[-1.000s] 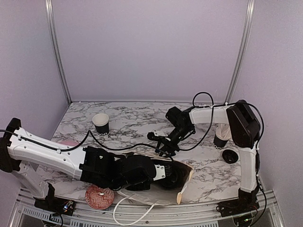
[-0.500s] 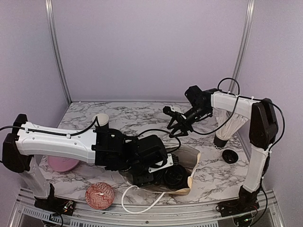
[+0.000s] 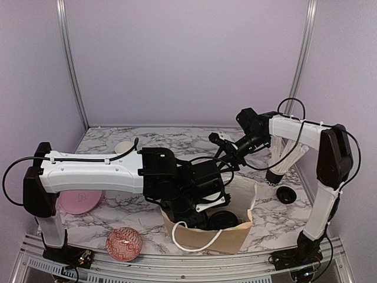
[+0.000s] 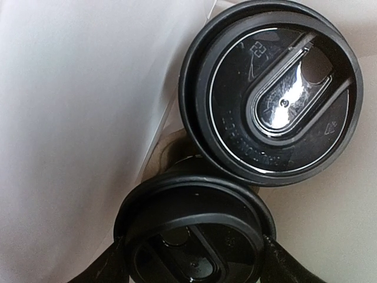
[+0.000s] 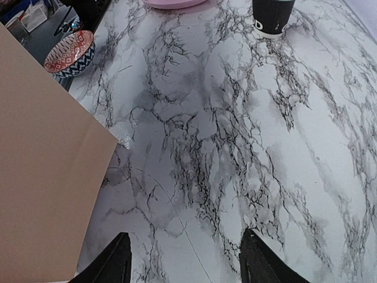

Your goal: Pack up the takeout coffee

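Note:
Two takeout coffee cups with black lids stand inside the tan paper bag [image 3: 206, 239]. In the left wrist view one lidded cup [image 4: 271, 88] sits free at the upper right. The nearer lidded cup [image 4: 194, 230] is between my left gripper's [image 4: 194, 262] fingers, which press on both sides of its lid. From above, the left gripper [image 3: 215, 218] reaches down into the bag. An open black cup [image 3: 123, 146] [image 5: 271, 15] stands at the back left, partly behind the left arm. My right gripper [image 3: 227, 150] [image 5: 185, 259] hovers open and empty over bare marble, behind the bag [image 5: 41, 153].
A black cup of white straws [image 3: 275, 171] and a loose black lid [image 3: 287, 194] stand at the right edge. A pink plate [image 3: 76, 201] and a red patterned bowl [image 3: 123, 243] [image 5: 70, 52] lie near the front left. The bag's white handle [image 3: 194, 244] hangs over its front.
The bag has gone from tilting toward the front to standing upright. The left arm swung right with its cup inside the bag. The right gripper rose back and right, away from the bag, opening slightly.

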{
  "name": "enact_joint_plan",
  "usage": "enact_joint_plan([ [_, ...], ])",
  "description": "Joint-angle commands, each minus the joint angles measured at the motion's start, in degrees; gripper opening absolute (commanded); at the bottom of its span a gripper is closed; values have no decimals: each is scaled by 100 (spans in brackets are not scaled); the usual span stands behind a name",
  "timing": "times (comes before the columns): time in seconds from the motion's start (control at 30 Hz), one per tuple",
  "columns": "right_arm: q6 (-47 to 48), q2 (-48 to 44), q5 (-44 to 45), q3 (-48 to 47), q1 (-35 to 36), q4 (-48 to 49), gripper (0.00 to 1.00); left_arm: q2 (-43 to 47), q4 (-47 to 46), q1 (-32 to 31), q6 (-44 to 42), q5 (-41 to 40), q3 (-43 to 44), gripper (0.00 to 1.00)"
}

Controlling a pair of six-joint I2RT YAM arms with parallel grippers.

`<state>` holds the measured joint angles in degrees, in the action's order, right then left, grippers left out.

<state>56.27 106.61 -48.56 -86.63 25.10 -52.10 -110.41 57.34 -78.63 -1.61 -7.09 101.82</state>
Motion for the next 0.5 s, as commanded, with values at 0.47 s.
enact_joint_plan([
  [0.47, 516, -664, -208, 676, -430, -188, 61, -1312, 934, 189, 481, 886, 692, 58],
])
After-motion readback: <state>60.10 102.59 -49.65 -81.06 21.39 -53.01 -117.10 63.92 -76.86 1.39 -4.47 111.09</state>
